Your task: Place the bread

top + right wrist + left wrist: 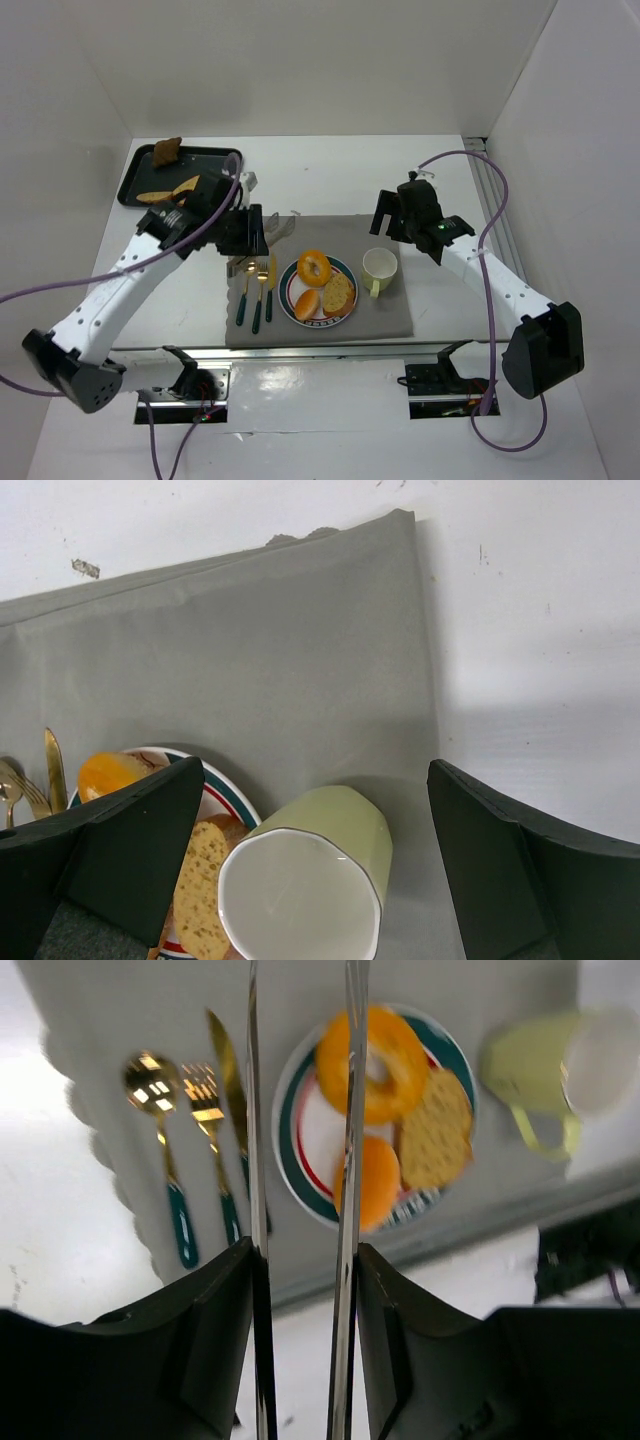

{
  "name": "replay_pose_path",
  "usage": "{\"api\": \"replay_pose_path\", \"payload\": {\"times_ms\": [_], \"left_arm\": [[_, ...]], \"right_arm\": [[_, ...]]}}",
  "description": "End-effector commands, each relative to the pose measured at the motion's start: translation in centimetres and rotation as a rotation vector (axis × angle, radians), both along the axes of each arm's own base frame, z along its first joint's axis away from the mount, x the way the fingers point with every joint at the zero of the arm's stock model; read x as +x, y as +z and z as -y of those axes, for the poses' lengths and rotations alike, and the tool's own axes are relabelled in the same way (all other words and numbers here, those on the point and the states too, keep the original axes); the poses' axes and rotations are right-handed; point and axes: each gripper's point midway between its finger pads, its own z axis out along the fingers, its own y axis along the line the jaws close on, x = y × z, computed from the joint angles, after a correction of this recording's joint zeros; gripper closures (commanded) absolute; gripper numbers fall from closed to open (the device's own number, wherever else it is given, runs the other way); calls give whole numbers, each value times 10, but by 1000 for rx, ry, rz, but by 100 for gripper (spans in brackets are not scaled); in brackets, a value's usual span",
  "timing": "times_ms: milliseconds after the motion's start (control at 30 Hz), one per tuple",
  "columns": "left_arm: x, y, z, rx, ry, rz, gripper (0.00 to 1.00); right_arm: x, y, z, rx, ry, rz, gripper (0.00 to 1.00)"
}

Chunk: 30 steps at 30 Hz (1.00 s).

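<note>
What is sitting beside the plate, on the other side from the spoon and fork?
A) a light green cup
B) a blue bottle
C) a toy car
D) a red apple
A: a light green cup stands on the grey mat just right of the plate, while the spoon and fork lie to its left.

Noting matt grey cloth in the placemat (330,232); seeing glossy glazed ceramic on the plate (286,1110) and pale green cup (325,825); catching mirror-bright polished metal on the tongs (350,1140) and gold-toned spoon (150,1075); finding rough, porous crumb on the toast slice (437,1140), smooth sheen on the bun (368,1185), black plastic in the tray (215,162), smooth white tabletop (530,630).
</note>
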Motion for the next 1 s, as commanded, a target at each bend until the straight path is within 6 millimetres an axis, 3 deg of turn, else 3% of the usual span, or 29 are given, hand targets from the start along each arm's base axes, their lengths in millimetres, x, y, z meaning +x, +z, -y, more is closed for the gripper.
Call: {"api": "replay_pose_path", "payload": {"times_ms": [0,67,133,167,200,233,267,300,333,367,400,500,600,667,767,867,967], "left_arm": [[66,7,-17,62,128,117,45],[105,17,-19,75,152,216,45],[144,6,-22,101,186,239,45],[161,15,-19,79,193,265,45],[180,-5,-21,122,210,239,45],[189,8,-23,113,212,285,45],[207,-13,-19,137,217,261,45],[227,-4,-21,124,241,290,43],[241,-10,-20,119,242,280,43],[256,-43,-20,151,243,213,43],[273,-31,-23,149,266,242,42],[304,-56,-17,184,259,224,42],[318,-70,-23,215,279,200,40],[320,-99,-22,212,262,143,29],[322,-126,-25,183,254,75,28],[319,-132,-23,154,245,44,23],[317,-114,-24,150,238,72,12]], "right_arm": [[3,5,-3,1,6,23,0],[2,1,-2,-2,6,15,0],[2,1,-2,-2,6,15,0],[2,1,-2,-2,6,15,0],[4,7,-3,3,6,28,0],[3,5,-1,-1,-9,22,0],[3,5,-1,-1,-9,22,0],[3,5,-1,-1,-9,22,0],[3,5,-1,-1,-9,22,0],[3,5,-1,-1,-9,22,0],[6,6,-2,-1,-9,22,0],[4,5,0,-4,-22,15,0],[1,2,3,-17,-29,-1,0],[1,2,3,-10,-36,-2,0],[1,2,3,-10,-36,-2,0],[-1,1,3,-3,-42,-3,0],[-1,1,3,-3,-42,-3,0]]}}
